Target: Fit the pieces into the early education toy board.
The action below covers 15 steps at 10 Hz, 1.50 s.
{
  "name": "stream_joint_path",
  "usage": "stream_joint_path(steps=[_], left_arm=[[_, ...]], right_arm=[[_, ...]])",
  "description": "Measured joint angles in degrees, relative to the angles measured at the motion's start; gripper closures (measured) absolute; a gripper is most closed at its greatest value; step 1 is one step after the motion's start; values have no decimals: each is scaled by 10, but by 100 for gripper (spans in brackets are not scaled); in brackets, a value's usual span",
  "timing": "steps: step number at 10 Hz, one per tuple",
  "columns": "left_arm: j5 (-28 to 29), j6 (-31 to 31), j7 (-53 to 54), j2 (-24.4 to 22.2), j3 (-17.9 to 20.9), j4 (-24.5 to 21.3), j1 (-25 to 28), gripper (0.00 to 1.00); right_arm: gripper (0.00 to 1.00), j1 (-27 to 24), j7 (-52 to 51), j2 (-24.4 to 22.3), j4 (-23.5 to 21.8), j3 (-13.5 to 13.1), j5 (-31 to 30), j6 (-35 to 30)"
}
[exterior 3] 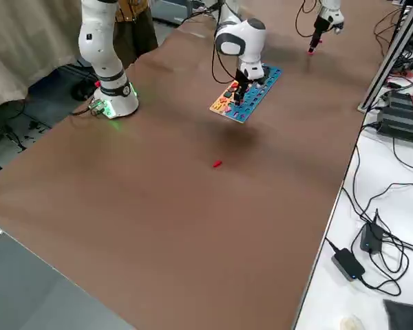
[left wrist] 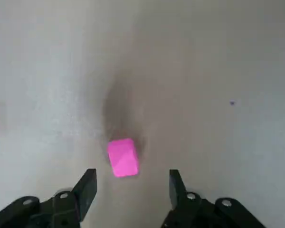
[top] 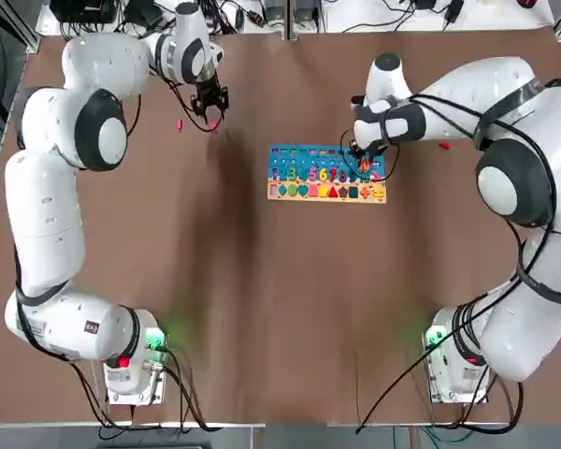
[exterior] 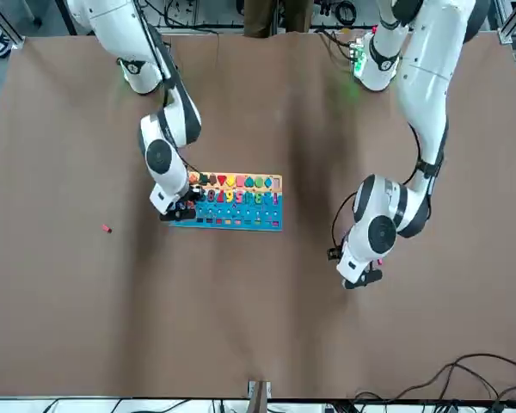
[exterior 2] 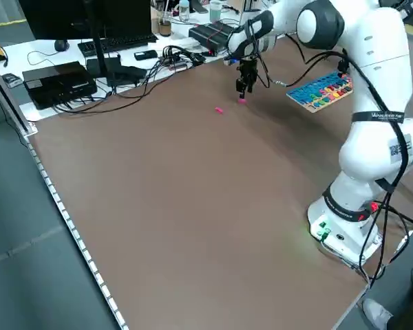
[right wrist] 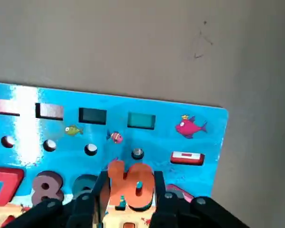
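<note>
The early education toy board (top: 326,175) lies right of centre in the top view, blue part above a tan strip of shapes, on 1 brown worktop (top: 262,309). 2 white arms reach in from the bottom corners. The right gripper (right wrist: 128,192) hangs over the board's right end, its fingers (right wrist: 97,190) closed on 1 orange piece (right wrist: 130,185). The left gripper (left wrist: 130,187), upper left of that view, hovers with fingers (left wrist: 88,187) spread apart, holding nothing, over 1 pink piece (left wrist: 123,157). A 2nd pink piece (top: 179,123) lies just left of it. 1 red piece (top: 443,145) sits right of the board.
</note>
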Motion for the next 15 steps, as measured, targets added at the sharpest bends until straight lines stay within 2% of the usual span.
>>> stream_joint_path(steps=[5, 6, 11, 15], left_arm=[[0, 14, -1, 2, 0, -14, 13, 36], [0, 17, -1, 2, 0, -15, 13, 41], [0, 23, -6, 3, -1, -16, 12, 52], [0, 39, -15, 9, -1, -20, 12, 54]], right_arm=[[58, 7, 0, 2, -16, -1, 0, 14], [58, 8, 0, 2, -17, -1, 0, 14], [58, 10, 0, -6, -30, -1, 0, 14], [58, 23, 13, -10, -38, -2, 0, 13]])
